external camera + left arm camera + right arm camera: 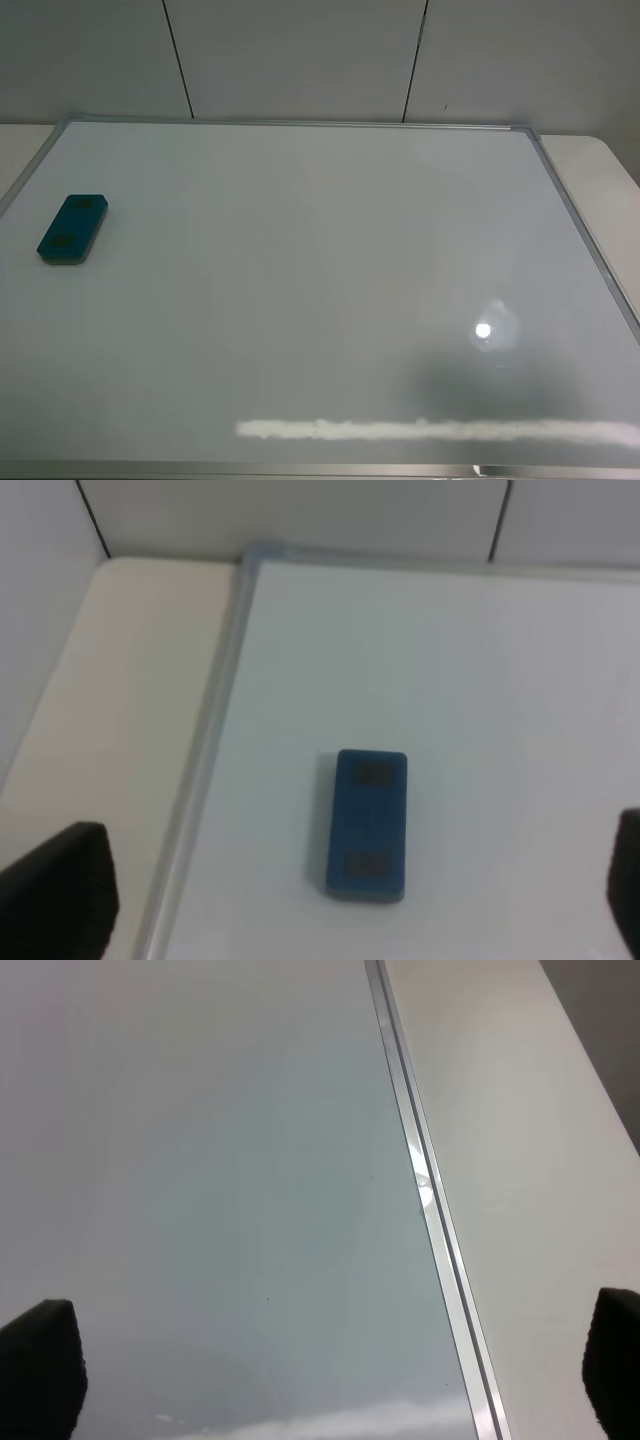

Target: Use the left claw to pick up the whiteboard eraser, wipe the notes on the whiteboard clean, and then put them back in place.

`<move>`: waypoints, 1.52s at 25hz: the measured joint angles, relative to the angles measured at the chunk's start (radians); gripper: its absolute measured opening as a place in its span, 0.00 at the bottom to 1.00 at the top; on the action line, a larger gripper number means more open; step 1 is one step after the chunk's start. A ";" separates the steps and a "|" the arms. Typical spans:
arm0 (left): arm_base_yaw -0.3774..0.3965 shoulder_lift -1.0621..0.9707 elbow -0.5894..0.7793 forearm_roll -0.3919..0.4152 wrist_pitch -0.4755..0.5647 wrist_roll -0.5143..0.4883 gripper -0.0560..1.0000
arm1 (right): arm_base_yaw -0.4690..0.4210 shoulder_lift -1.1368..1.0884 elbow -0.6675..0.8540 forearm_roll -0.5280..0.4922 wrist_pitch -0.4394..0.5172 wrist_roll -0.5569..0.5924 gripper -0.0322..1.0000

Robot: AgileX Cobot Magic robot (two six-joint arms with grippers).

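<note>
The whiteboard eraser (73, 229) is a teal-blue block lying flat near the left edge of the whiteboard (320, 250). No black notes show anywhere on the board. Neither arm shows in the exterior high view. In the left wrist view the left claw (345, 905) is open, its black fingertips (60, 895) wide apart, held above and back from the eraser (369, 823). In the right wrist view the right gripper (328, 1380) is open and empty over the board (200, 1160) near its right frame (425, 1190).
A beige table (120, 680) shows beyond the board's silver frame (215, 730) on the left and beyond it on the right (520, 1160). A grey panelled wall (300, 50) stands behind. A white glare streak (430, 430) lies along the board's front.
</note>
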 joint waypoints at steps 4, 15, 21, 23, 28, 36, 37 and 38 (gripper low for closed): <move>0.000 -0.215 0.074 -0.005 0.022 0.007 0.99 | 0.000 0.000 0.000 0.000 0.000 0.000 0.99; 0.000 -0.595 0.230 -0.050 0.229 0.040 0.99 | 0.000 0.000 0.000 0.000 0.000 0.000 0.99; 0.000 -0.595 0.294 -0.075 0.274 0.089 0.99 | 0.000 0.000 0.000 0.000 0.000 0.000 0.99; 0.000 -0.595 0.302 -0.076 0.286 0.092 0.99 | 0.000 0.000 0.000 0.000 0.000 0.000 0.99; 0.000 -0.595 0.305 -0.078 0.287 0.097 0.99 | 0.000 0.000 0.000 0.000 0.000 0.000 0.99; 0.000 -0.595 0.305 -0.131 0.287 0.162 0.99 | 0.000 0.000 0.000 0.000 0.000 0.000 0.99; 0.000 -0.595 0.305 -0.130 0.287 0.162 0.99 | 0.000 0.000 0.000 0.000 0.000 0.000 0.99; 0.000 -0.595 0.305 -0.128 0.287 0.160 0.99 | 0.000 0.000 0.000 0.000 0.000 0.000 0.99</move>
